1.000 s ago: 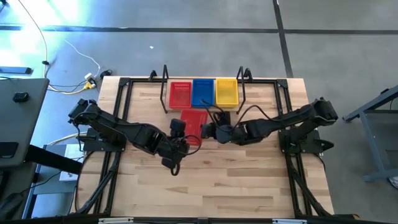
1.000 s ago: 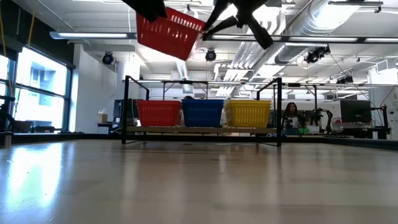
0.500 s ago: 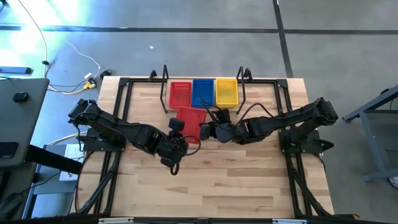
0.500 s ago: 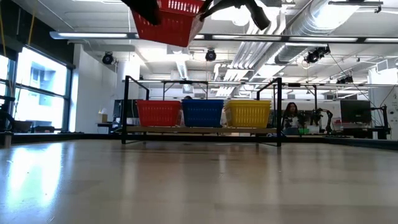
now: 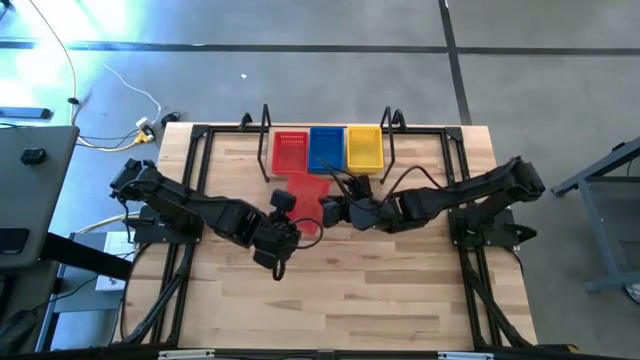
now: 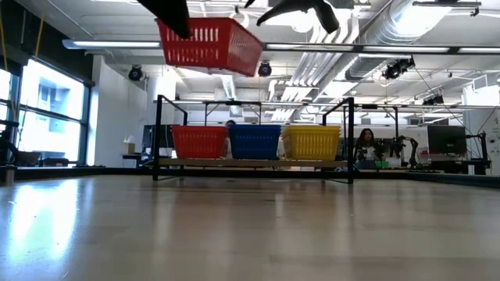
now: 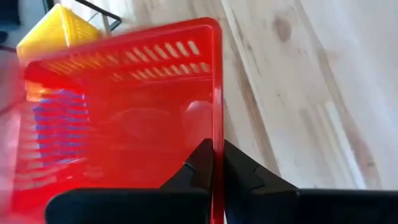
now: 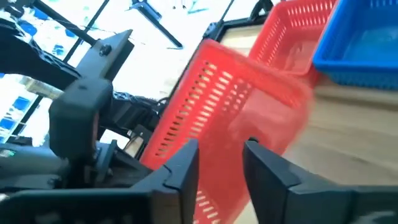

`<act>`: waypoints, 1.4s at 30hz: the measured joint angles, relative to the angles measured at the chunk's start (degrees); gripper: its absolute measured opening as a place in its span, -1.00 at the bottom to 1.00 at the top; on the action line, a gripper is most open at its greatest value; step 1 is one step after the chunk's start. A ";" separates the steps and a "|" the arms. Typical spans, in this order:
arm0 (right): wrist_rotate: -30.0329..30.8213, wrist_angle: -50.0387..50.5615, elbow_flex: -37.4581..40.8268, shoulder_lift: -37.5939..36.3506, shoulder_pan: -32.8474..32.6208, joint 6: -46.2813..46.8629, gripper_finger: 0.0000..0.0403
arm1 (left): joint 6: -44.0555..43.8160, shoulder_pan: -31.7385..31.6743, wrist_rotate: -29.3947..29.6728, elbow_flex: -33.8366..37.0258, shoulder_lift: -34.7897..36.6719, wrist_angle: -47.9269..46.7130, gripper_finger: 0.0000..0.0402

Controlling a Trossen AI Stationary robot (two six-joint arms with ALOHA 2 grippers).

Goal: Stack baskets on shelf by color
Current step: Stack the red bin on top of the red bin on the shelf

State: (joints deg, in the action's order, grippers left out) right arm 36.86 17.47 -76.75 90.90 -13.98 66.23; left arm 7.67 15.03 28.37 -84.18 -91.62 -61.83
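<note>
A red basket (image 5: 308, 188) hangs in the air near the shelf, also in the low view (image 6: 209, 45). My left gripper (image 5: 296, 222) is shut on it, as the left wrist view (image 7: 214, 168) shows. My right gripper (image 5: 334, 210) is open beside the basket's right side, touching nothing; its fingers (image 8: 186, 165) stand apart before the basket (image 8: 230, 118). The shelf (image 6: 250, 162) at the table's far side carries red (image 5: 291, 150), blue (image 5: 326, 148) and yellow (image 5: 364, 147) baskets side by side on their bottoms. My left gripper pinches the rim of one side wall (image 7: 216, 134) of the red basket, one finger inside the basket and one outside. The fingers come from the table's near left side. The basket is lifted clear, open side up, nearly level, well above the shelf's baskets.
Black wire posts (image 5: 266, 118) (image 5: 392, 120) stand at the shelf's two ends. Black arm frames (image 5: 195, 150) (image 5: 460, 160) run along the table's left and right sides. Bare wood (image 5: 330, 290) lies toward the near edge.
The red basket has swung from a marked tilt to nearly level and has gone a little toward the shelf and the table's left. It now stands apart from my right gripper, which was at its right end a second ago. My left gripper has just closed on it.
</note>
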 joint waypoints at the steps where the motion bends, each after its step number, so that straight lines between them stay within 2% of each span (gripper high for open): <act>1: 0.15 -0.01 -0.01 -0.27 0.05 -0.69 -0.45 | 0.08 0.00 0.07 0.02 -0.02 -0.45 -0.98; 7: 1.11 0.12 -0.11 -2.86 0.46 -6.06 -0.29 | -0.14 -0.54 -1.46 0.02 0.01 -0.89 -0.99; 17: 3.02 0.51 -0.09 -10.38 3.15 -20.41 -0.27 | -1.01 -5.53 -3.87 0.06 0.34 -0.51 -0.99; 24: 2.62 0.99 -0.09 -15.34 6.98 -29.10 -0.27 | 2.11 -11.25 -8.67 8.05 6.98 7.89 -1.00; 31: 1.64 1.68 -0.06 -18.26 11.20 -34.57 -0.27 | 6.77 -20.34 -9.61 12.92 14.22 11.96 -1.00; 34: 0.17 1.61 -0.04 -18.93 13.45 -36.92 -0.27 | 8.81 -25.44 -11.95 14.43 16.08 13.19 -1.00; 42: -7.73 1.66 0.00 -20.24 19.43 -41.96 -0.27 | 14.82 -35.46 -20.45 15.15 14.86 16.07 -1.00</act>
State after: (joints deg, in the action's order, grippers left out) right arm 29.12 19.13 -76.75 70.66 5.45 24.27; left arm 22.48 -20.44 7.92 -69.03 -76.76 -45.76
